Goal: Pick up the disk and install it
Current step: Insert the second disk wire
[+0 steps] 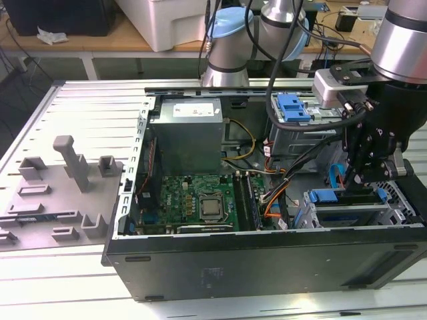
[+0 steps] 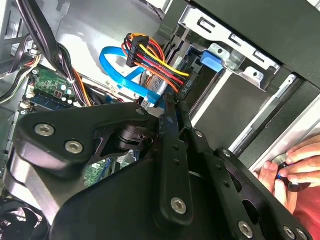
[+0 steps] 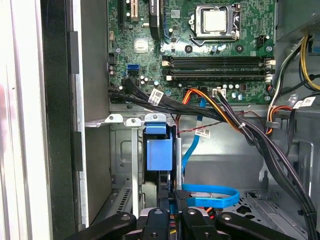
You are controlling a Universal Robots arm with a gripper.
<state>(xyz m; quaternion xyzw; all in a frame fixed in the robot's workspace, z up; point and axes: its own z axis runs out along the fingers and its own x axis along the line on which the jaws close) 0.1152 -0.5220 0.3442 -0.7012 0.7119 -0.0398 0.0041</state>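
- The gripper, the black two-finger one on the Universal Robots arm, hangs over the corner of the open black tower computer case at the exterior view's right, well away from the green motherboard.
- The disk, a flat hard drive in a blue plastic carrier with a long blue front strip, sits straight under the gripper. It stands on edge in the grey metal drive cage against the case's near wall.
- The key relation is that the disk is directly below the fingertips, not off to either side. Its long axis runs across the exterior view, roughly along that near wall, with the blue strip on the upper edge.
- The first wrist view looks down the fingers. The blue carrier is dead ahead of them and lined up with the slot.
- Hand state: the fingers are drawn in narrow and look clamped on the thin top edge of the disk. Fair warning, the contact itself is mostly hidden behind the gripper body, so I'd call it gripping but wouldn't swear to it.
- A flat blue ribbon cable loops just beside the fingers. It looks apart from the disk, though it's close.
- A person's hand rests outside the case wall in the second wrist view.
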